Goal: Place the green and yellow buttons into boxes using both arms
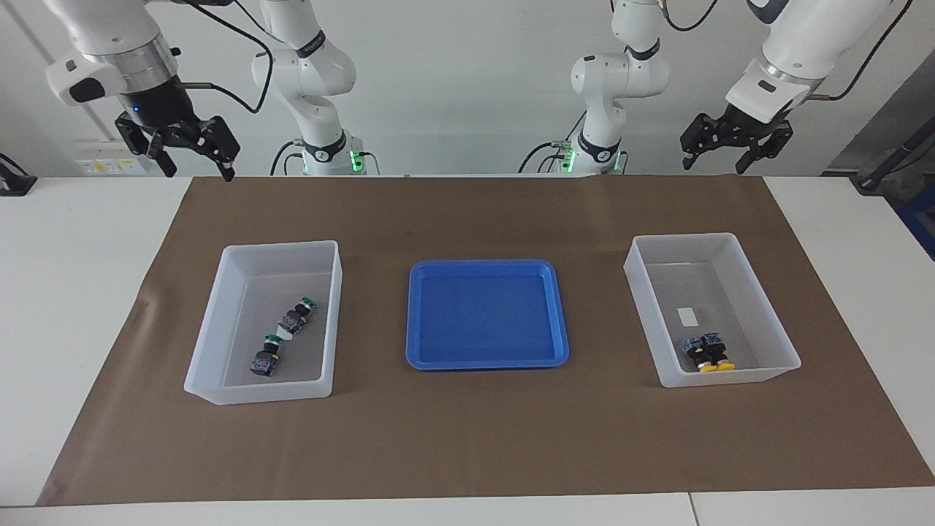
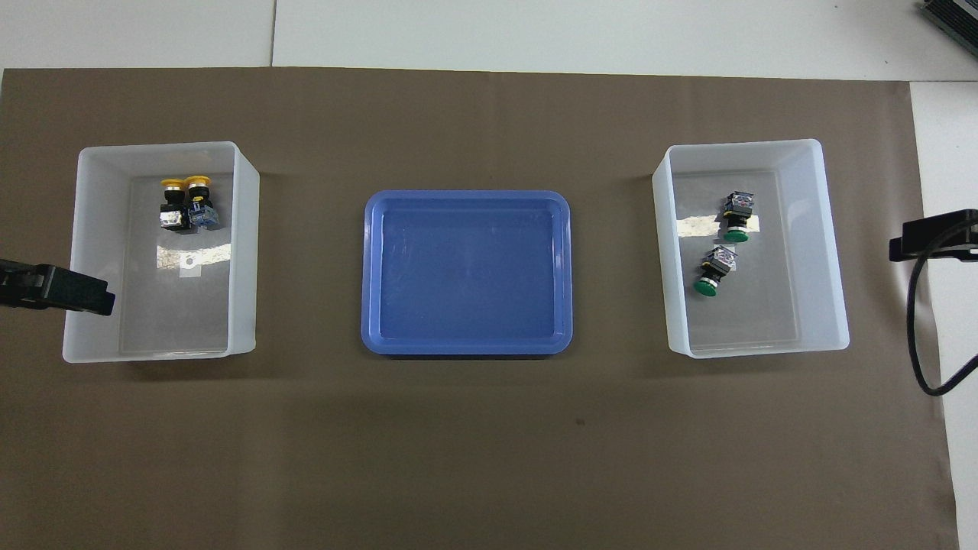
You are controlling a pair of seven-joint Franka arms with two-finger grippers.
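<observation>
Two green buttons [image 1: 297, 315] [image 1: 266, 358] lie on their sides in the box [image 1: 212, 343] toward the right arm's end, also in the overhead view [image 2: 738, 214] [image 2: 715, 271]. Two yellow buttons [image 1: 707, 353] lie side by side in the box [image 1: 760, 292] toward the left arm's end, in its corner farthest from the robots [image 2: 186, 205]. My right gripper [image 1: 199, 173] hangs open and empty, raised above the box with the green buttons. My left gripper [image 1: 715, 166] is also open, empty and raised above the box with the yellow buttons. Only their tips show in the overhead view [image 2: 53, 286] [image 2: 934, 237].
A shallow blue tray [image 1: 486, 314] sits empty between the two boxes [image 2: 466, 271]. A brown mat [image 1: 467, 438] covers the table under everything. A black cable [image 2: 921, 336] hangs by the right gripper.
</observation>
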